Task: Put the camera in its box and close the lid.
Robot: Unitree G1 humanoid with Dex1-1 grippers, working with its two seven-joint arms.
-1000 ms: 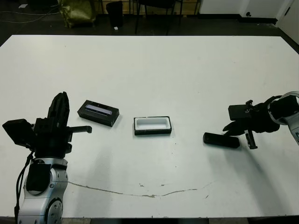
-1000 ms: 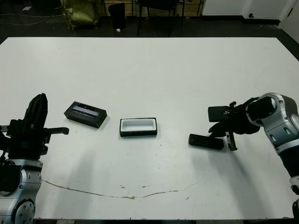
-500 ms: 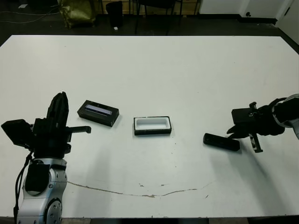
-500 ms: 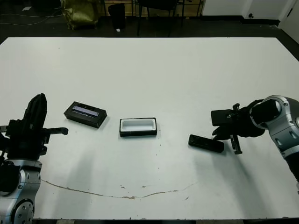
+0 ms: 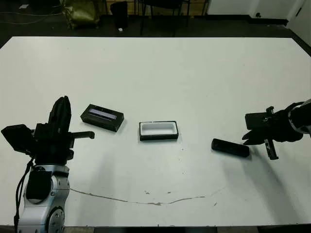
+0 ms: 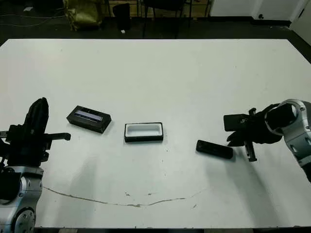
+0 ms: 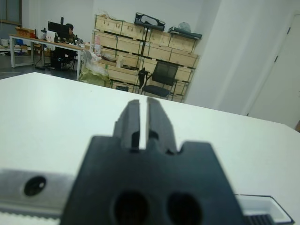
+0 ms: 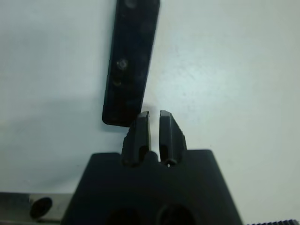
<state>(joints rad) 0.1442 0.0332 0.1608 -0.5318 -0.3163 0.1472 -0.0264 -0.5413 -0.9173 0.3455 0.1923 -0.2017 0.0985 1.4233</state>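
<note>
- Camera (image 5: 230,147) is seen lying flat on the table (image 5: 194,73), right of the box (image 5: 159,131).
- Right gripper (image 8: 154,127) is nearly closed, empty, just beside the camera's right end.
- Camera is judged rigid, light, smooth; a grip across its 2 long edges is advised.
- Left gripper (image 7: 140,123) is nearly closed, empty.

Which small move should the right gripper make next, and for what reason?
Probably it should open its fingers and move back toward the camera. The right gripper is shut on nothing, just beside the camera's end, and the camera lies flat on the table, apart from the empty box.
</note>
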